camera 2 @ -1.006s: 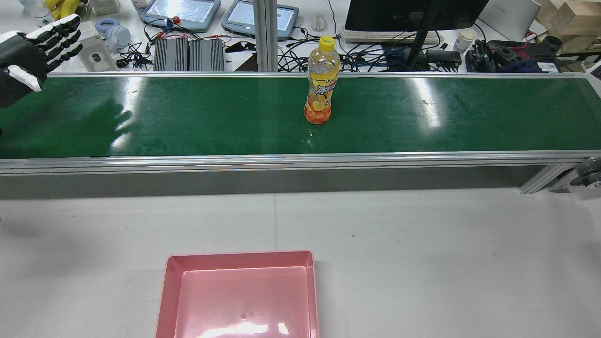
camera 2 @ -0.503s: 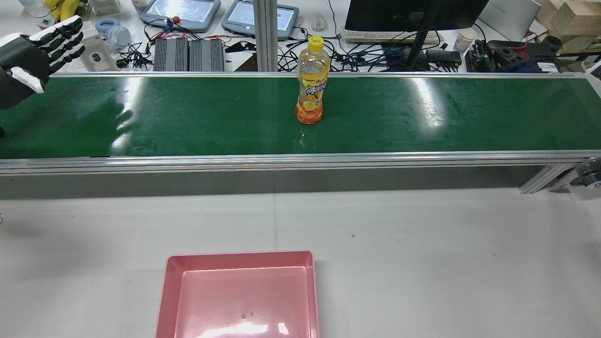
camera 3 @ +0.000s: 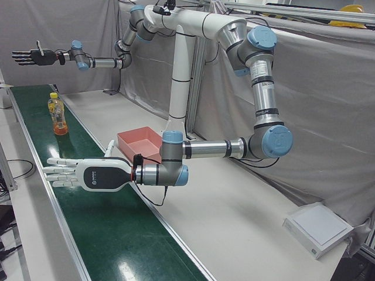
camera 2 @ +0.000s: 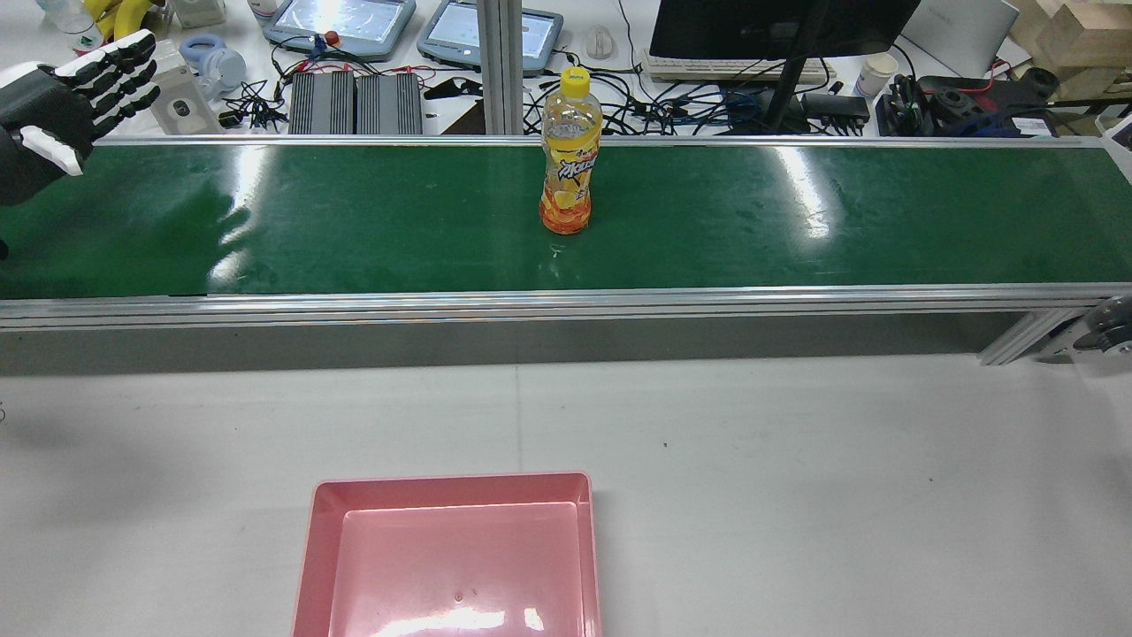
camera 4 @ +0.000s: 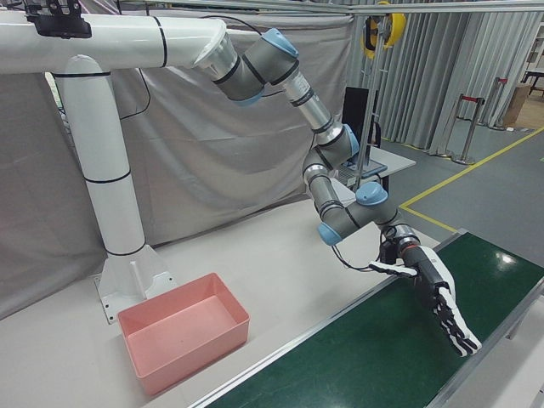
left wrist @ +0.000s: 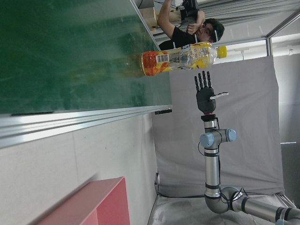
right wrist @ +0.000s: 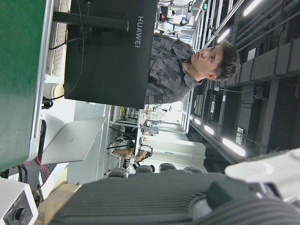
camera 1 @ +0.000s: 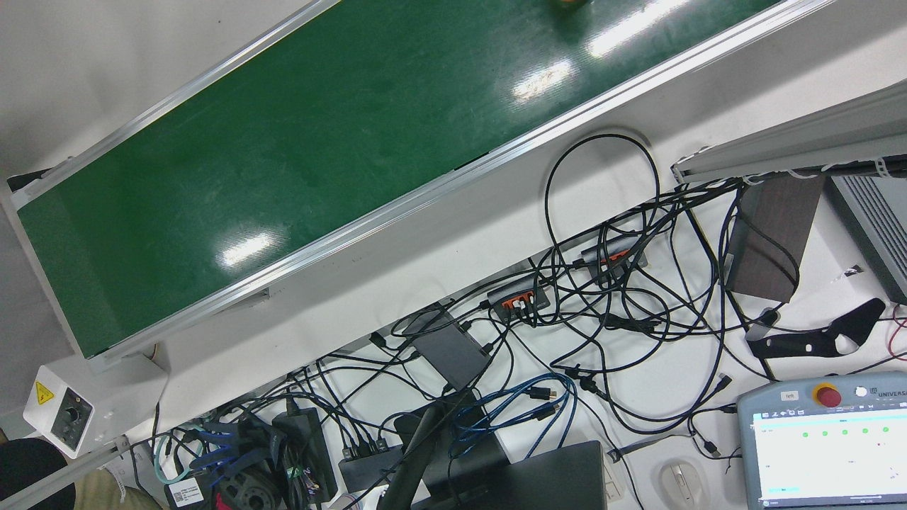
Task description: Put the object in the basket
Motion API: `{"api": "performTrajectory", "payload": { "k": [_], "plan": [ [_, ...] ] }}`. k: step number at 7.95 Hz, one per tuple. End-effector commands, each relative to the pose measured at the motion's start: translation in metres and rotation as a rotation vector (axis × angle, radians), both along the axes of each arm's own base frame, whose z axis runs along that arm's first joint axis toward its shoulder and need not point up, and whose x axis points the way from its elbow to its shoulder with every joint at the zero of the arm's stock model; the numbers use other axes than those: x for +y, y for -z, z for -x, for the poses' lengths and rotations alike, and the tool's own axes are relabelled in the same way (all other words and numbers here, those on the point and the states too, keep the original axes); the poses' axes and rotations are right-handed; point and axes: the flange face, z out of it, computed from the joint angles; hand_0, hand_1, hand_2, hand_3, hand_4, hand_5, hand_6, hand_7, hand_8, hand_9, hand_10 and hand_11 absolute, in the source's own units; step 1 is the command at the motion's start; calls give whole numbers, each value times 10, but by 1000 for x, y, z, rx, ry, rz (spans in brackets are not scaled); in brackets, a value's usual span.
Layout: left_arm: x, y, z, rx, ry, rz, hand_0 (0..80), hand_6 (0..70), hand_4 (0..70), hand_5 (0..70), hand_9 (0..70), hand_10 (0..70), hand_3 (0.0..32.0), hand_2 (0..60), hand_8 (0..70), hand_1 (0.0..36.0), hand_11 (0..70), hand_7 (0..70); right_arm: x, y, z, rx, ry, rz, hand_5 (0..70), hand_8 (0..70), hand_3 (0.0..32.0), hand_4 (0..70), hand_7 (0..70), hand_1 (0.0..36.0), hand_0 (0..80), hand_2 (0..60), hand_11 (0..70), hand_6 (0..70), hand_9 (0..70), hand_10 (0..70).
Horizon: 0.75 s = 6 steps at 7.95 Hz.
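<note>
Orange bottle upright on belt, L hand open.

Yellow-capped orange bottle on a green belt; pink basket; white table.

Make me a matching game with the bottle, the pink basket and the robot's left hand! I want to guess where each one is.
Things:
1. bottle
2. pink basket
3. left hand

Places:
A. on the white table, nothing inside
B. spread open in the air over one end of the belt
C. standing upright on the green belt

Pairs: 1-C, 2-A, 3-B
</note>
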Motion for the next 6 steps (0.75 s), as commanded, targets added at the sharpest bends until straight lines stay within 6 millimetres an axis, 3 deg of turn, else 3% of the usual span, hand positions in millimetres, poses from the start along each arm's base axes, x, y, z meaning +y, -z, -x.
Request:
{"api": "performTrajectory", "payload": {
  "k": [1,4,6],
  "plan": [
    [-1,1,0,1,0,-1,530,0,76,51,0,13,0,0,0,11,30,0,-1,1,0,1,1,-1,0,0,0,0,0,0,0,0,0,0,0,0],
    [-1,1,0,1,0,-1,529,0,72,55,0,15,0,0,0,12,34,0,0,0,0,0,1,0,0,0,0,0,0,0,0,0,0,0,0,0],
    [-1,2,-1,1,-1,-3,566,0,72,63,0,19,0,0,0,35,43,0,-1,1,0,0,1,-1,0,0,0,0,0,0,0,0,0,0,0,0]
  ]
}}
